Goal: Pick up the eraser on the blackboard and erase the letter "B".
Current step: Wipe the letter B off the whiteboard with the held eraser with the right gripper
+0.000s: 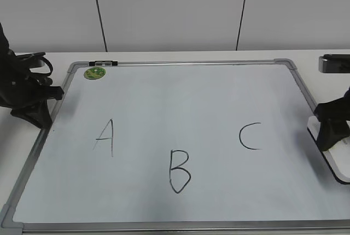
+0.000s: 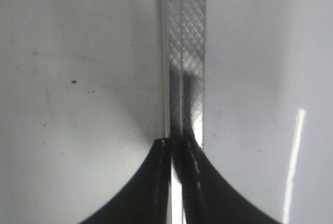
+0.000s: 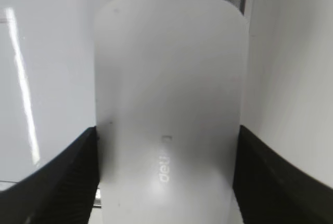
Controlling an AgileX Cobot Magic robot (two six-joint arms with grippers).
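Note:
The blackboard [image 1: 164, 98] is a white dry-erase board with a grey frame, lying flat on the table. It bears a black "A" [image 1: 105, 136], the letter "B" [image 1: 179, 171] near the front middle and a "C" [image 1: 250, 136]. The eraser [image 1: 334, 165], white with a dark underside, is lifted over the board's right edge. It fills the right wrist view [image 3: 169, 99]. My right gripper [image 3: 166, 182] holds it with a finger against each long side. My left gripper [image 2: 177, 146] is shut and empty over the board's left frame [image 2: 184, 52], to the left of the "A".
A small green round magnet [image 1: 94, 72] sits at the board's far left corner, with a black marker-like piece [image 1: 103, 63] on the frame beside it. The dark device [image 1: 334, 63] at the far right is my right gripper. A white wall stands behind.

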